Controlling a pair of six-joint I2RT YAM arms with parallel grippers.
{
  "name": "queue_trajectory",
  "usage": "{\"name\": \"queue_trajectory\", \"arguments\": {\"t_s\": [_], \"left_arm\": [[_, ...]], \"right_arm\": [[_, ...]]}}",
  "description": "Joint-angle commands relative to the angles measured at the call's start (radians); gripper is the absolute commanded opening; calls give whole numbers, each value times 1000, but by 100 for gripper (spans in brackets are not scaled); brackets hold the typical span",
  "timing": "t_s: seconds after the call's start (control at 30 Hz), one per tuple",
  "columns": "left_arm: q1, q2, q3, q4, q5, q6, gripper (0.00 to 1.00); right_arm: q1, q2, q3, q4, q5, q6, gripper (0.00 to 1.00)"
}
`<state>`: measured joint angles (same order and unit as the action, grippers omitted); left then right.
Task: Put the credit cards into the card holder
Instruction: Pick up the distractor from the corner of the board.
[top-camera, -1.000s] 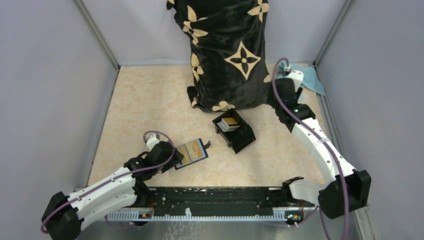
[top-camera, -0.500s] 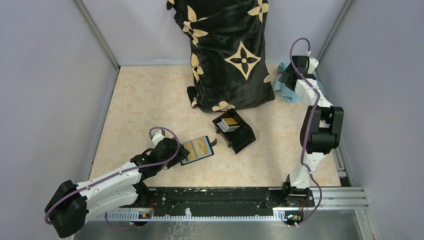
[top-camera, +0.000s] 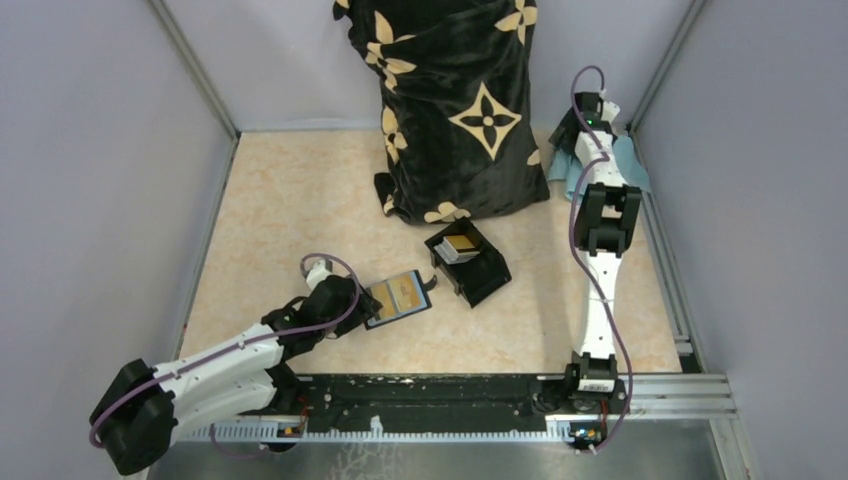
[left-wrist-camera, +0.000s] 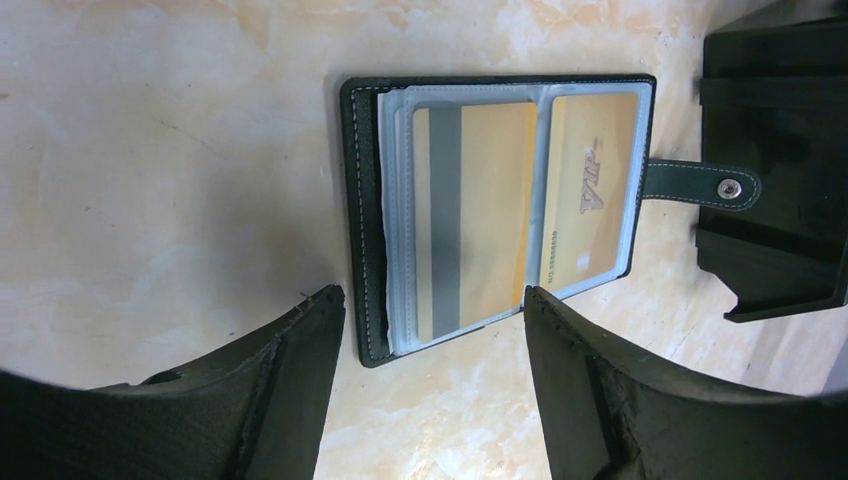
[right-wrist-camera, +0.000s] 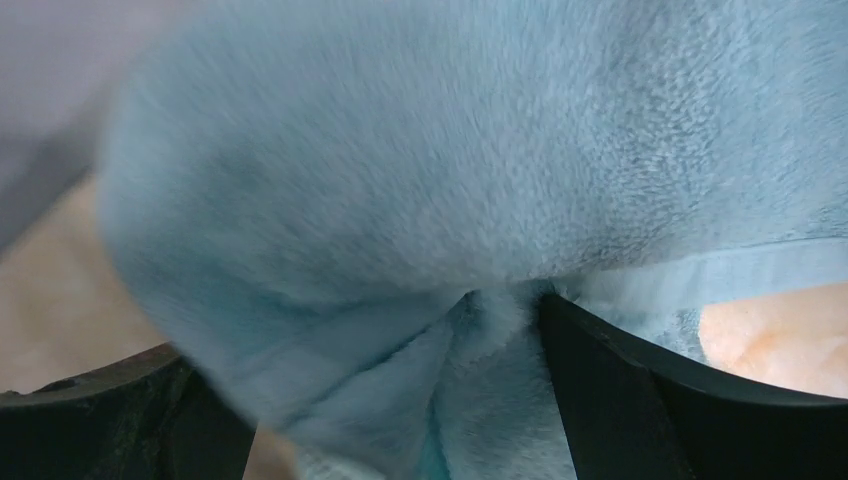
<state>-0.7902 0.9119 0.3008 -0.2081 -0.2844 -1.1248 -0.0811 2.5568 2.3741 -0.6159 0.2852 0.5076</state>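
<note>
The card holder (top-camera: 398, 298) lies open on the table, strap tab toward the black box. Two orange-gold credit cards (left-wrist-camera: 470, 215) sit in its clear sleeves. My left gripper (top-camera: 352, 300) is just left of it and open; in the left wrist view the holder's (left-wrist-camera: 362, 230) near end lies between my left gripper's (left-wrist-camera: 432, 300) spread fingers. More cards (top-camera: 460, 245) stand in the black slotted box (top-camera: 470, 263). My right gripper (top-camera: 582, 128) is at the far right corner, open, with a fluffy light-blue cloth (right-wrist-camera: 450, 180) bunched between the fingers of the right gripper (right-wrist-camera: 370, 335).
A tall black bag with cream flower marks (top-camera: 458, 100) stands at the back middle. The blue cloth (top-camera: 628, 165) lies in the far right corner against the wall. The black box (left-wrist-camera: 780, 150) sits just beyond the holder's strap. Grey walls close in three sides.
The right arm stretched out and down and swung its gripper into the far right corner onto the blue cloth, jaws widening. The left gripper and the card holder shifted slightly right.
</note>
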Motion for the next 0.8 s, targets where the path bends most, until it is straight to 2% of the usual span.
{"name": "queue_trajectory", "arguments": {"t_s": [0.0,0.1,0.17,0.2,0.3,0.33,0.37,0.5,0.63,0.77], "left_arm": [[-4,-16,-2,-171,-6,18,74],[-4,-39,4,-181,-17,20,74],[-4,-42,10,-180,-17,22,74],[-4,-41,15,-181,-17,24,74],[-4,-45,21,-186,-21,24,75],[-4,-54,23,-187,-26,23,75],[-4,-61,23,-188,-32,25,75],[-4,-93,28,-194,-62,30,75],[-5,-110,41,-202,-86,30,75],[-6,-128,54,-200,-108,35,76]], "right_arm": [[-20,91,99,-164,14,10,99],[-26,91,51,-172,-27,15,97],[-27,88,26,-174,-55,13,85],[-26,83,-2,-168,-82,9,72],[-29,56,-66,-155,-154,20,18],[-29,27,-108,-128,-183,23,7],[-29,-4,-150,-105,-189,24,0],[-28,-234,-404,42,-182,24,0],[-23,-557,-695,231,-176,33,0],[42,-881,-874,292,-140,17,0]]}}
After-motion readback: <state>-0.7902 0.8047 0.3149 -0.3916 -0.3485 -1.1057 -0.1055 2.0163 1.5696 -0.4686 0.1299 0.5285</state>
